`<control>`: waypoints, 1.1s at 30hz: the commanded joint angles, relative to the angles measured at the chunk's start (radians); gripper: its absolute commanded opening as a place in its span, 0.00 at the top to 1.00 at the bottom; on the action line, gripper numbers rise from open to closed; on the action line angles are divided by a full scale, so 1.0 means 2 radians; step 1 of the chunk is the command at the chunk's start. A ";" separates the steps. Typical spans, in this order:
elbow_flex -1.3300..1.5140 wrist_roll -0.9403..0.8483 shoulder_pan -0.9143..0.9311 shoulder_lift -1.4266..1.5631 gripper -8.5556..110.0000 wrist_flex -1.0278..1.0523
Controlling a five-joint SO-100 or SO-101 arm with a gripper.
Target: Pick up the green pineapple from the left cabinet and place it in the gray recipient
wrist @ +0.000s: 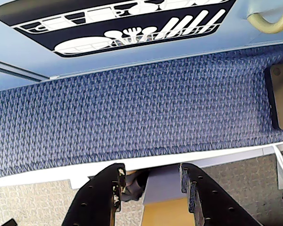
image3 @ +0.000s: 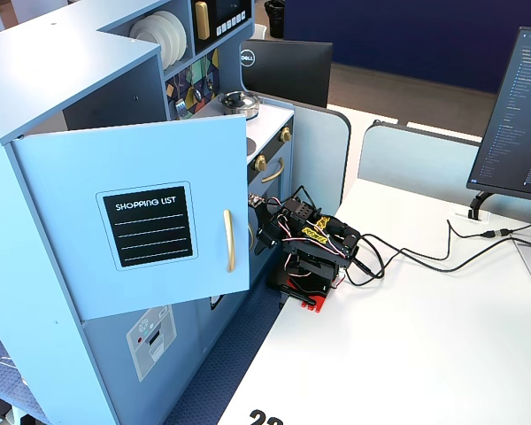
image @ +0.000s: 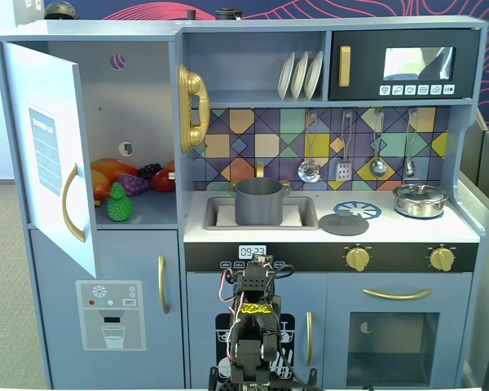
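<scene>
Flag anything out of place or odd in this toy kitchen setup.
Little stands out. The gray recipient sits in the sink, its flat gray lid off on the counter beside it. The left cabinet door hangs open. The green pineapple stands upright inside. The gripper is open, empty.

Silver lidded pot [image: 420,199] on the counter; flat gray lid [image: 343,223] beside sink; plates [image: 300,75], apparently three, racked above.
</scene>
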 commanded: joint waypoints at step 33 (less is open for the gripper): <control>-0.159 0.041 -0.522 0.002 0.93 -0.373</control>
